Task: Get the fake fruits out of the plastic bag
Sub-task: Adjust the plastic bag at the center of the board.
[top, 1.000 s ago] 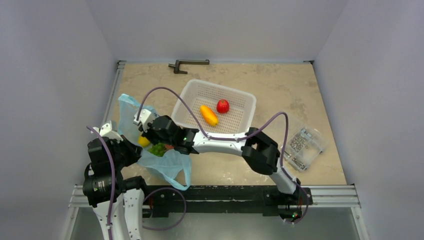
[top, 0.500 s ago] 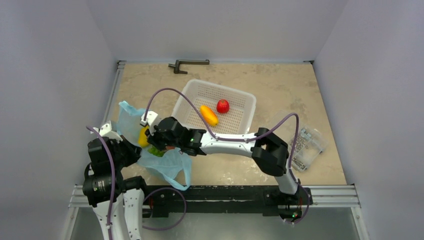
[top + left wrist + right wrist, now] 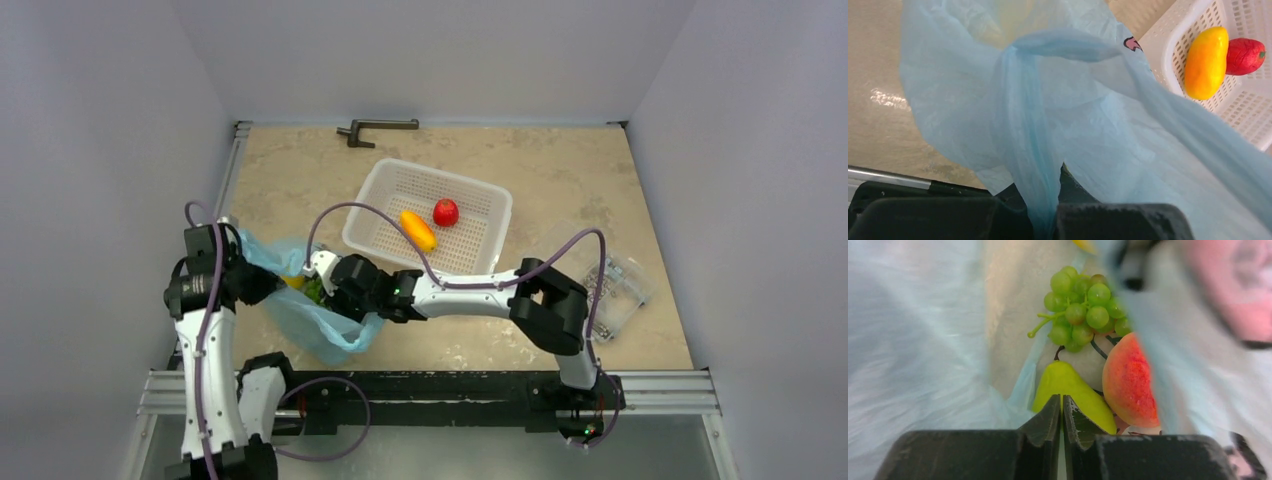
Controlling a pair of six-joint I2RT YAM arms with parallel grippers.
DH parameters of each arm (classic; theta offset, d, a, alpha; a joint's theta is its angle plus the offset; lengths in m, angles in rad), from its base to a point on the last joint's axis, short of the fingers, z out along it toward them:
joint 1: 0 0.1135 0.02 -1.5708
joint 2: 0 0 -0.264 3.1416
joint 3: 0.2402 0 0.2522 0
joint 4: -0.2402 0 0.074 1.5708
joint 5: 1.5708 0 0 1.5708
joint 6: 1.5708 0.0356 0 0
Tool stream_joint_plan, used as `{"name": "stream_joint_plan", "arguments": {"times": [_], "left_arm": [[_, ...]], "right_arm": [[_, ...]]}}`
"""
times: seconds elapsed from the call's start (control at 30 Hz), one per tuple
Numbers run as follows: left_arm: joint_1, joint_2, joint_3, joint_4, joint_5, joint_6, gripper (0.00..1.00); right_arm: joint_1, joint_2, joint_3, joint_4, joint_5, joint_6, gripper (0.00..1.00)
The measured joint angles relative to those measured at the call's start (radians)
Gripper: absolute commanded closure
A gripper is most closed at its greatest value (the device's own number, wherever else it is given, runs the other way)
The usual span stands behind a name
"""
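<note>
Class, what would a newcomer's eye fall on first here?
The blue bag, pinched by the left gripper, sprawls at near left. In its mouth, just ahead of the right gripper, lie grapes, a peach and a green pear. Behind, a white basket holds an orange fruit and a red one.

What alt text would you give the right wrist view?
Inside the light blue plastic bag, the right gripper, jaws nearly shut, points at a green pear. A red-orange peach lies right of the pear, a green grape bunch beyond both.
</note>
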Motion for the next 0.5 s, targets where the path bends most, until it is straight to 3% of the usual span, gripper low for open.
{"name": "stream_joint_plan", "arguments": {"times": [0.17, 0.3, 0.5], "left_arm": [[0.0, 0.2, 0.019, 0.089, 0.038, -0.026, 1.0], [0.0, 0.365, 0.125, 0.106, 0.016, -0.018, 1.0], [0.0, 0.399, 0.271, 0.148, 0.004, -0.005, 1.0]], "right_arm": [[0.0, 0.04, 0.108, -0.091, 0.0, 0.005, 1.0], [0.0, 0.133, 0.21, -0.111, 0.021, 0.006, 1.0], [-0.002, 0.284, 0.394, -0.157, 0.107, -0.02, 1.0]]}}
